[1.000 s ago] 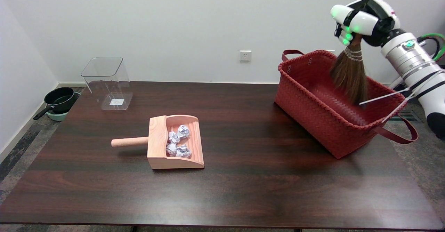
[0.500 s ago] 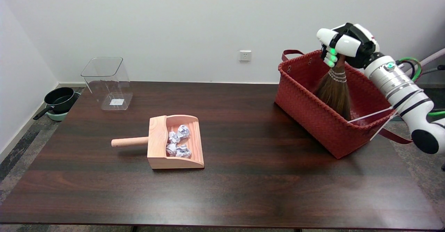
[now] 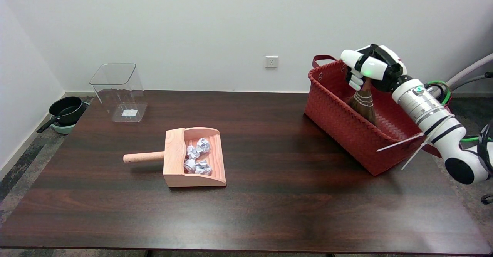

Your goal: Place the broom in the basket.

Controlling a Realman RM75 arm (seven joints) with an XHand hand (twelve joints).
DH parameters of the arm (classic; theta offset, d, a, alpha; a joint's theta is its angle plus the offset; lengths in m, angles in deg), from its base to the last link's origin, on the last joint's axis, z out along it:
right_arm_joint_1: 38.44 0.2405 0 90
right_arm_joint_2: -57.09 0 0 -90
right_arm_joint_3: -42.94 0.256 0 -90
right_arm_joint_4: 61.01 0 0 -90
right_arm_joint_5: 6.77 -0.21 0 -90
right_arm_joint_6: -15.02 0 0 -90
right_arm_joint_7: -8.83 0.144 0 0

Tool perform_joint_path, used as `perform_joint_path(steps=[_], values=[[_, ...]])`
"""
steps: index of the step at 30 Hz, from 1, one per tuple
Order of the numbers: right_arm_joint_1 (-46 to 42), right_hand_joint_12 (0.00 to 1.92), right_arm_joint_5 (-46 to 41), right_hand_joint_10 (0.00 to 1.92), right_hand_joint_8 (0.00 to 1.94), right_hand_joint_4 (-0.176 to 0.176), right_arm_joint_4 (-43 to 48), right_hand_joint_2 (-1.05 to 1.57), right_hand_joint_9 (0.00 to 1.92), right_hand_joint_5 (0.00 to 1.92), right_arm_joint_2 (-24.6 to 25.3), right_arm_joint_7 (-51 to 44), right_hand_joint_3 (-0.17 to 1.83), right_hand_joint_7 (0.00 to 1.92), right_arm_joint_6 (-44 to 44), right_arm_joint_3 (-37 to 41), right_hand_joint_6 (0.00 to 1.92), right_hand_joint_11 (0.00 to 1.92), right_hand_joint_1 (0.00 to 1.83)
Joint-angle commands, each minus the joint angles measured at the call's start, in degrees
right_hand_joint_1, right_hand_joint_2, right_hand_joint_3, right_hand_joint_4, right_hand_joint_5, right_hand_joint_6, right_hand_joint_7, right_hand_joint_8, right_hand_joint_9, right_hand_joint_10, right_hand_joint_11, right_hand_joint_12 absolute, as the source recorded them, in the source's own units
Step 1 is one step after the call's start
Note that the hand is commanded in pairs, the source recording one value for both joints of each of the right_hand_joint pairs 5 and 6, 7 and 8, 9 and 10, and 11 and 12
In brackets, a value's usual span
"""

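Gripping the broom (image 3: 364, 102) by the top of its handle, the right hand (image 3: 369, 67) holds it bristles-down inside the red basket (image 3: 342, 124), which stands at the right end of the table (image 3: 269, 210). The fingers wrap the handle; the bristle head is below the rim, its tip hidden by the near wall, so contact with the basket floor cannot be confirmed. Judged risks: opening the hand while the broom hangs upright may let it topple, the handle striking the rim or tipping outward over the far wall. Lowering too far may crush the bristles against the floor or shove the basket, which sits close to the table's right edge. The forearm lies across the near right corner of the basket, and a careless withdrawal could catch the rim or a strap handle (image 3: 321, 59) and drag the basket.
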Motion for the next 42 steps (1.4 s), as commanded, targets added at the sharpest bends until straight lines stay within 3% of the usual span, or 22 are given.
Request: perform_joint_path(steps=[1, 8, 12, 14, 17, 20, 22, 27, 36, 40, 42], values=[[0.28, 1.71, -0.26, 1.86, 1.81, 0.000, 2.15, 1.54, 1.86, 1.91, 1.20, 0.53, 0.71, 1.81, 4.76, -4.64, 1.91, 1.71, 1.00], [0.28, 1.69, -0.26, 1.79, 1.68, 0.000, 1.95, 1.47, 1.79, 1.68, 3.12, 0.53, 0.58, 1.68, 6.08, -4.33, 1.68, 1.69, 0.98], [0.36, 1.67, -0.26, 1.70, 1.55, 0.000, 2.10, 1.24, 1.70, 1.35, 3.56, 0.13, 0.68, 1.55, 6.77, -4.12, 1.35, 1.67, 1.01], [0.36, 1.60, 0.02, 1.60, 1.46, 0.000, 2.15, 0.99, 1.60, 1.17, 3.56, 0.05, 0.89, 1.46, 6.81, -4.01, 1.17, 1.60, 1.04], [0.36, 1.46, 0.14, 1.45, 1.29, 0.000, 2.07, 0.40, 1.45, 0.79, 3.56, 0.05, 1.24, 1.29, 6.81, -3.92, 0.79, 1.46, 1.12], [0.36, 1.30, 0.14, 1.29, 1.19, 0.000, 2.19, 0.07, 1.29, 0.47, 3.56, 0.05, 1.30, 1.19, 6.81, -3.80, 0.47, 1.30, 1.14], [0.36, 1.23, 0.11, 1.18, 1.15, 0.000, 2.35, -0.01, 1.18, 0.34, 3.56, 0.05, 1.29, 1.15, 6.81, -3.77, 0.34, 1.23, 1.14], [0.36, 1.01, 0.02, 0.89, 1.01, 0.000, 2.71, -0.14, 0.89, 0.22, 3.56, 0.05, 1.33, 1.01, 6.81, -3.29, 0.22, 1.01, 1.16], [0.36, 0.83, -0.26, 0.73, 0.91, 0.000, 2.86, -0.14, 0.73, 0.21, 3.68, -0.03, 1.27, 0.91, 7.40, -0.90, 0.21, 0.83, 1.17], [0.32, 0.76, -0.30, 0.61, 0.79, 0.000, 3.07, -0.15, 0.61, 0.25, 4.09, -0.03, 1.29, 0.79, 9.82, 2.86, 0.25, 0.76, 1.18], [0.16, 0.74, -0.38, 0.56, 0.63, 0.000, 3.19, -0.19, 0.56, 0.32, 4.45, -0.03, 1.34, 0.63, 11.25, 5.19, 0.32, 0.74, 1.18]])
